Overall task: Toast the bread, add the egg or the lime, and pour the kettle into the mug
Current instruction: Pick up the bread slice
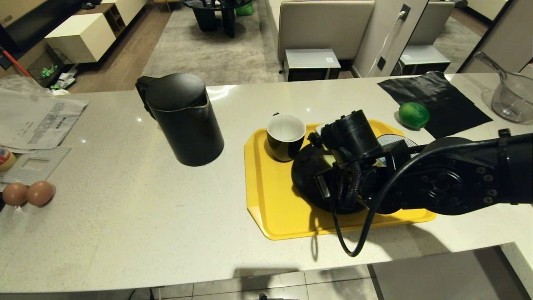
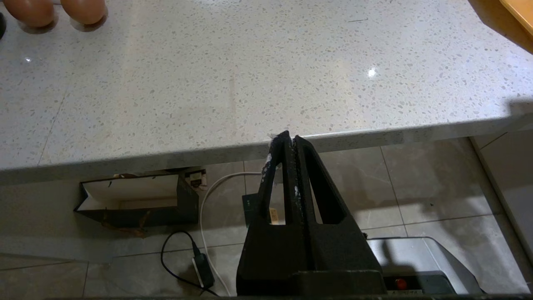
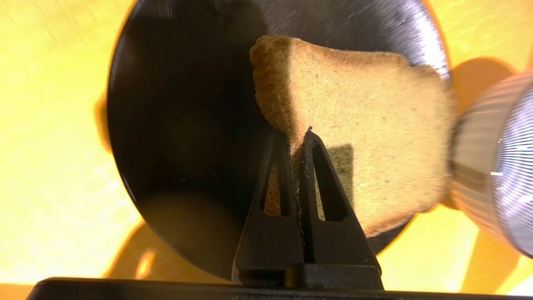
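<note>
Right wrist view — right gripper (image 3: 299, 137) pinching bread (image 3: 358, 137)

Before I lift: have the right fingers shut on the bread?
Shut on it. In the right wrist view the right gripper pinches the edge of the bread over the black plate.

Matt black kettle (image 1: 183, 118), glossy black mug (image 1: 285, 136), smooth yellow plastic tray (image 1: 266, 196), speckled polished stone counter (image 1: 125, 216).
</note>
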